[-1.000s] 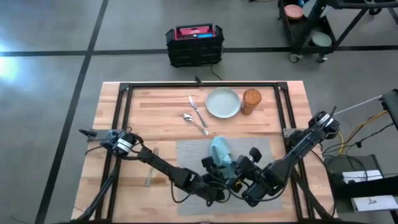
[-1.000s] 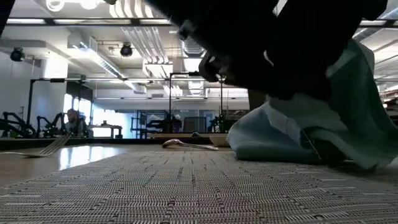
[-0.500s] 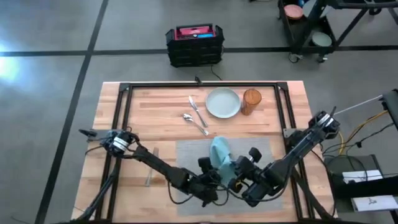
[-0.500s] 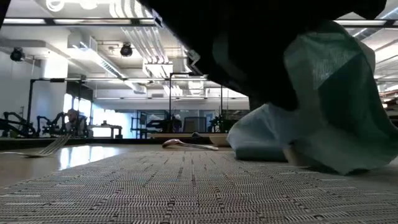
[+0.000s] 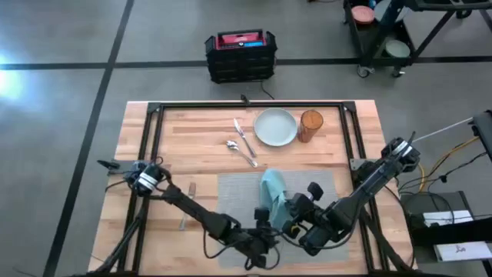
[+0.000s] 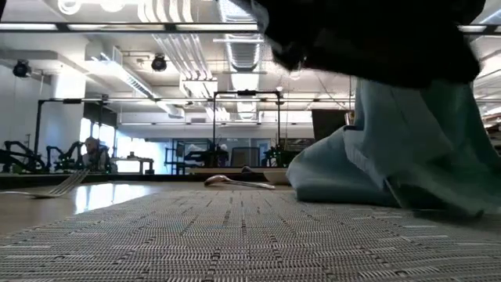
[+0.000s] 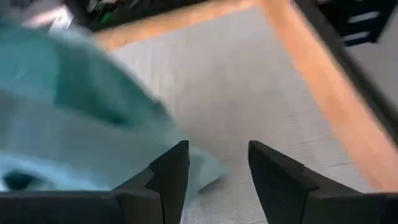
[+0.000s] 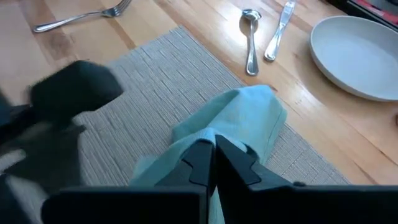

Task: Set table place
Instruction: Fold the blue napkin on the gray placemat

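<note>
On one grey placemat (image 5: 238,192) lies one teal napkin (image 5: 273,191), pinched by the right gripper (image 8: 214,163); beside it, the left gripper (image 7: 217,171) gapes empty.

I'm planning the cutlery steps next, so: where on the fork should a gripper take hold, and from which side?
Grip the fork near the middle of its slim handle, coming straight down from above. It lies flat on the bare table beside the placemat's left edge, with nothing touching it. The left gripper, open at the napkin, looks nearest; the right gripper is shut on the napkin.
</note>
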Motion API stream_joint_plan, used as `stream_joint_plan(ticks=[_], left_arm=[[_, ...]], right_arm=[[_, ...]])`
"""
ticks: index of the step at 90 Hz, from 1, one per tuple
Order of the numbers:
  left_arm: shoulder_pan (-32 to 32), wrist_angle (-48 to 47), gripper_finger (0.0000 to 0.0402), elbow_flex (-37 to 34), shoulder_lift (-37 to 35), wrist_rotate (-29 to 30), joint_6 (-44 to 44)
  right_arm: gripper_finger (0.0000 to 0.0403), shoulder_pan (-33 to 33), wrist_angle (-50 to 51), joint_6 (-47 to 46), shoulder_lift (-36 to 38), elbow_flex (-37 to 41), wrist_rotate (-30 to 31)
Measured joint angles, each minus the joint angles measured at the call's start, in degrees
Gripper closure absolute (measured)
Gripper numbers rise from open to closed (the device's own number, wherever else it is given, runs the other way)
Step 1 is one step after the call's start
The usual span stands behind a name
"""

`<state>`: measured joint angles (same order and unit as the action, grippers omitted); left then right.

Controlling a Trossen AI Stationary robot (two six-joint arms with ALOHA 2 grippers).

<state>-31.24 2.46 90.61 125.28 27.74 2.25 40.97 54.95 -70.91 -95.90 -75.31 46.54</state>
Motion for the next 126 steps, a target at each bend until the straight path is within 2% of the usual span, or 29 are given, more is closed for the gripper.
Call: stream_joint_plan(ticks=[17, 28, 45, 53, 66, 85, 92, 111, 126], left_arm=[[0.3, 4.13, 0.0252, 0.0, 0.69, -0.4, -2.8], [1.3, 8.83, 0.0256, 0.0, 2.72, -4.04, -5.87], [4.12, 8.14, 0.0271, 0.0, 3.65, -3.84, -10.04], [5.56, 4.06, 0.0279, 0.02, 3.65, -3.41, -9.98], [6.33, -8.44, 0.0287, 0.4, 3.21, -2.11, -5.44], [3.73, -22.66, 0.0288, 2.24, 0.39, -2.08, 1.59], [2.92, -25.97, 0.0288, 2.38, -0.69, 0.74, 3.56], [2.48, -29.64, 0.0288, 2.36, -1.47, 16.47, 9.57], [3.15, -28.83, 0.0288, 2.34, -1.6, 16.1, 11.98]], right_arm=[[0.0403, 0.0, -0.08, 0.0, 0.0, 0.0, 0.0], [0.0403, 0.0, -0.44, 0.0, 0.0, 0.0, 0.02], [0.0403, 0.0, -0.49, 0.0, 0.0, 0.0, 0.02], [0.0403, 0.02, -0.49, -0.02, 0.03, 0.0, 0.0], [0.0403, 0.02, -0.45, 0.27, 0.04, 0.02, -0.05], [0.0403, 0.0, -0.51, 1.14, 0.04, 0.02, -0.02], [0.0403, 0.02, -0.52, 1.47, 0.04, 0.02, -0.03], [0.0403, 0.01, -0.54, 1.52, 0.04, 0.13, -0.02], [0.0403, 0.02, -0.58, 1.51, 0.04, 0.13, -0.02]])
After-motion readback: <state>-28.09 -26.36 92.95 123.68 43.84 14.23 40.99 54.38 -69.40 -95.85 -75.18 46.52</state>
